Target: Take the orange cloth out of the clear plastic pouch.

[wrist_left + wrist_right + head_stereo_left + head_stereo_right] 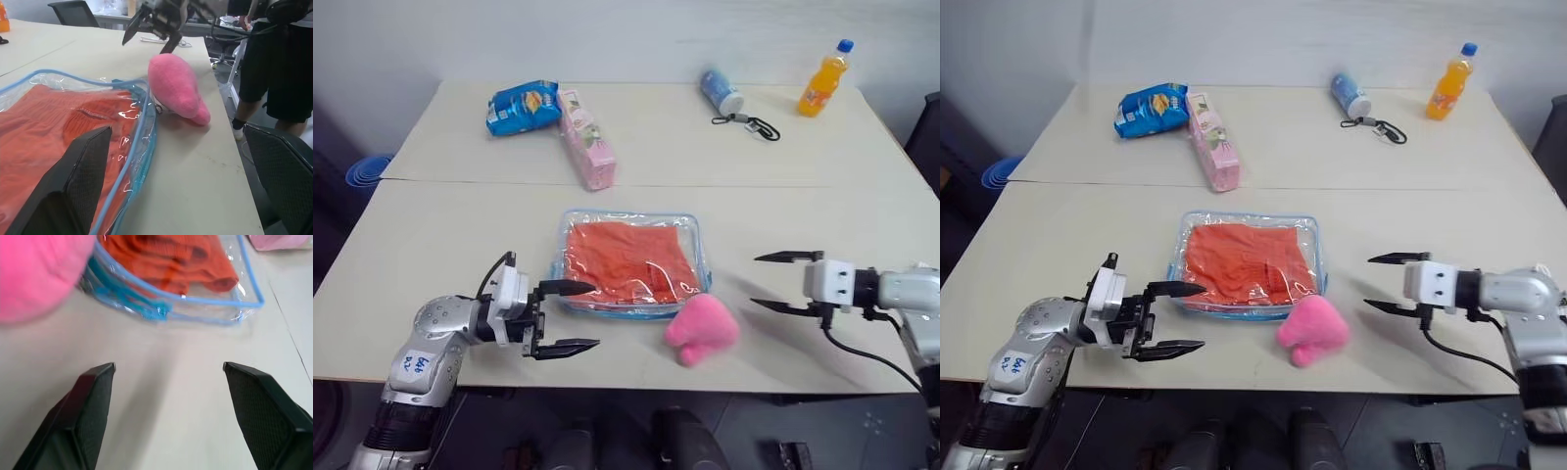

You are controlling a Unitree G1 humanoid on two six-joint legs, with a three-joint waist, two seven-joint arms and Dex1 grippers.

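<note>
Two empty grippers, left (570,316) at nine o'clock and right (773,283) at three, flank the slippery clear pouch (628,305), jaws wide; the soft, light orange cloth (625,260) inside looks best pinched at a fold.

Left gripper (186,181) spread wide, one finger over orange cloth (44,132) inside clear pouch (139,127); pink plush toy (176,88) just beyond.

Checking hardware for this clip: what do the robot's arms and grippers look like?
Silver-grey metal arms with white wrist blocks. Both the left gripper and the right gripper have two pointed black fingers. A handwritten white label marks the left arm; a black cable trails from the right.
</note>
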